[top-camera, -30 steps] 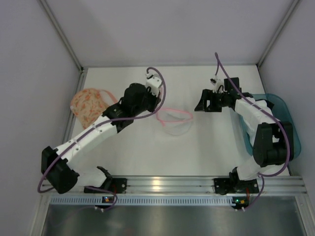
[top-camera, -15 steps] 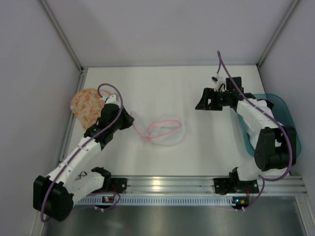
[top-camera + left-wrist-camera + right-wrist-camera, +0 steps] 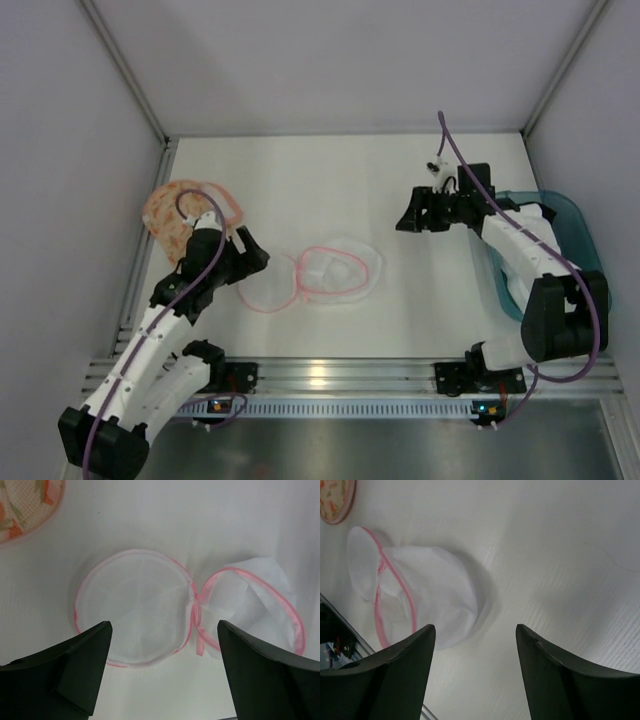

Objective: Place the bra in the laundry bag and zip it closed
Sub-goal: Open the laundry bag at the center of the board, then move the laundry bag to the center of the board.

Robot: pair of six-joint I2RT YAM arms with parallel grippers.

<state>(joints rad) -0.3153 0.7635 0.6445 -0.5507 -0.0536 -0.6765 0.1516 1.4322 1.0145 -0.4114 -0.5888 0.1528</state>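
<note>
The speckled bra lies at the left edge of the bench (image 3: 340,180), in the upper left corner of my left wrist view. My left gripper (image 3: 163,627) hangs wide open over the white pouch (image 3: 325,272), gripping nothing. My right gripper (image 3: 475,628) is also open and empty.

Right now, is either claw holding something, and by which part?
Nothing is held. The left claw stands open above the white pouch, which lies spread open on the table. The right claw is open and empty too.

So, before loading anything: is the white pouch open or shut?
Open: the white pouch lies unfolded, both pink-rimmed halves spread side by side.
</note>
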